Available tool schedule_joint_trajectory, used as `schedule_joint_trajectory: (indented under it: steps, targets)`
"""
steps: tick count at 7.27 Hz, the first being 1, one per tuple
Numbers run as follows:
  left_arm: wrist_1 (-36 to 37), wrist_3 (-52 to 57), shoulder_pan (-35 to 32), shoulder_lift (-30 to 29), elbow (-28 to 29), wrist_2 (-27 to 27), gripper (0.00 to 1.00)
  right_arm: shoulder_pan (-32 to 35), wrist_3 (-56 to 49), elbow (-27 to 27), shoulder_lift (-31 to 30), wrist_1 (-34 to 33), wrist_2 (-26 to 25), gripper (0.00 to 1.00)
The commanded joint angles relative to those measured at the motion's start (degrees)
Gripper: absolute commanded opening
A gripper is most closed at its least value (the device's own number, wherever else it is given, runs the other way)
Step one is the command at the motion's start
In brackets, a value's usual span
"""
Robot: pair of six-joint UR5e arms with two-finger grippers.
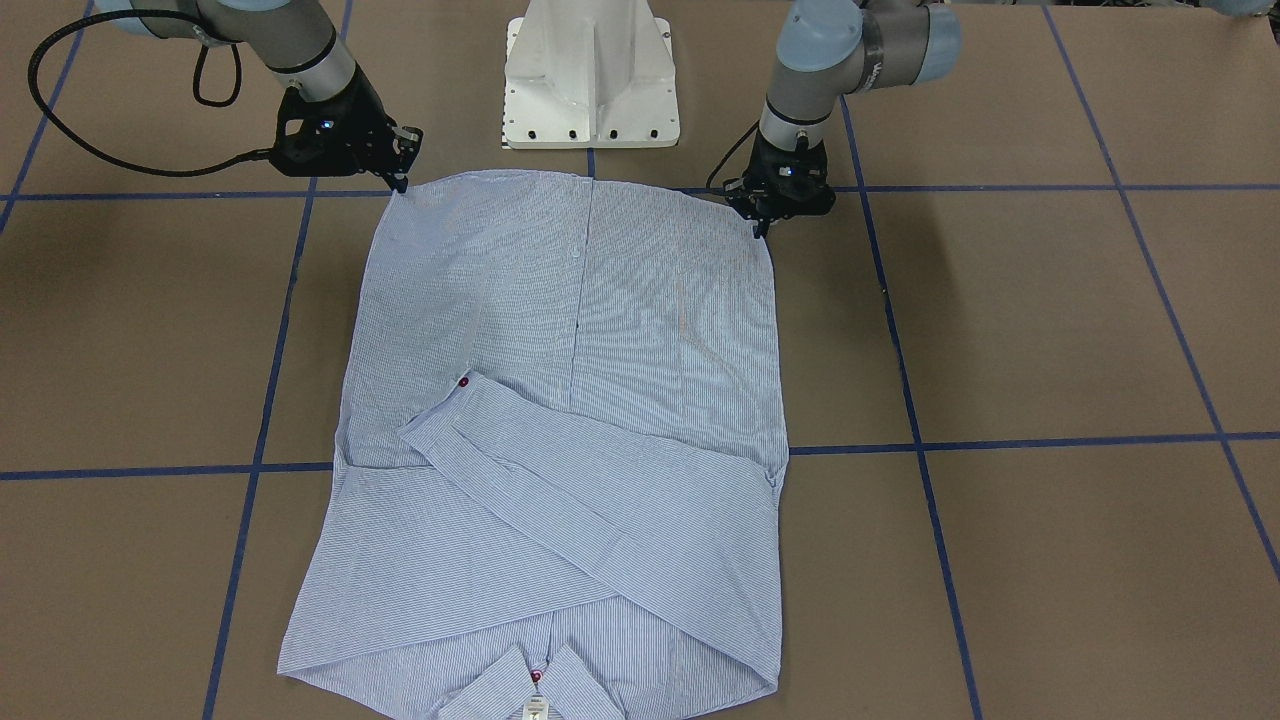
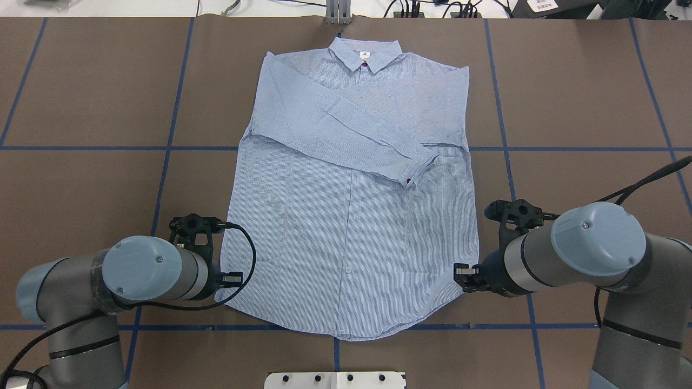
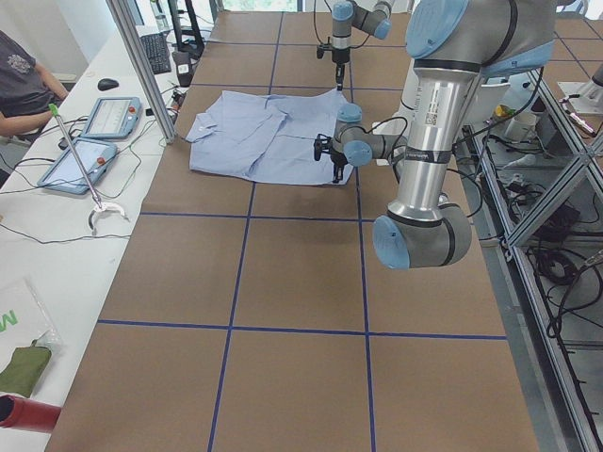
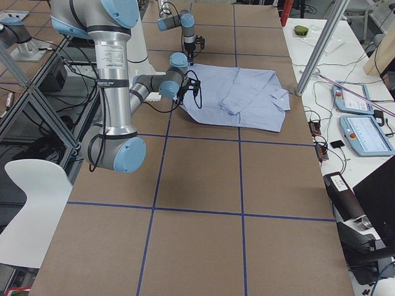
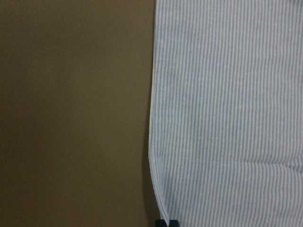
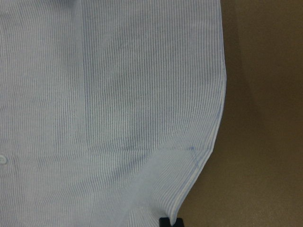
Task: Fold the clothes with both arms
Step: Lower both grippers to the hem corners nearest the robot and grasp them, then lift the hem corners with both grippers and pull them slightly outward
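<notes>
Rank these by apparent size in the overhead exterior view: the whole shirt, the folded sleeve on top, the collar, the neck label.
1. shirt
2. folded sleeve, lying diagonally across the chest
3. collar
4. neck label, a tiny white patch inside the collar

None of these are close calls.

The counter (image 2: 81, 216) is brown, and blue tape lines (image 2: 108, 148) divide it into squares. A white pedestal base (image 1: 590, 80) stands on it. On a white side counter (image 3: 57, 273) lie two tablets (image 3: 111, 117), a mouse (image 3: 108, 84) and a grabber stick (image 3: 75, 155). A person (image 3: 24, 80) sits beside it. A white chair (image 4: 28, 203) stands on the floor.
</notes>
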Motion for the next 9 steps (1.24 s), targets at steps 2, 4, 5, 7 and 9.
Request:
schedule_joint_trajectory:
  steps: [2,4,5,7,9]
  targets:
    - [12.0,0.2,-0.1,0.1,-10.7,-3.1,0.0,1.7,-0.7,1.2,0.1,0.2,4.5,0.0]
    - [20.0,0.1,-0.2,0.1,-14.0,-6.1,0.0,5.2,-1.1,2.2,-0.1,0.2,9.9,0.0]
    - [23.4,0.2,-0.2,0.2,-15.7,-7.5,0.0,6.6,-2.2,2.2,-0.1,0.2,11.6,0.0]
    - [25.1,0.4,0.0,0.0,-15.7,-8.4,0.0,7.2,-3.1,1.9,-0.1,0.2,11.9,0.0]
    - [24.9,2.2,0.1,-0.5,-14.9,-8.4,0.0,7.4,-3.1,1.9,-0.2,0.2,11.9,0.0]
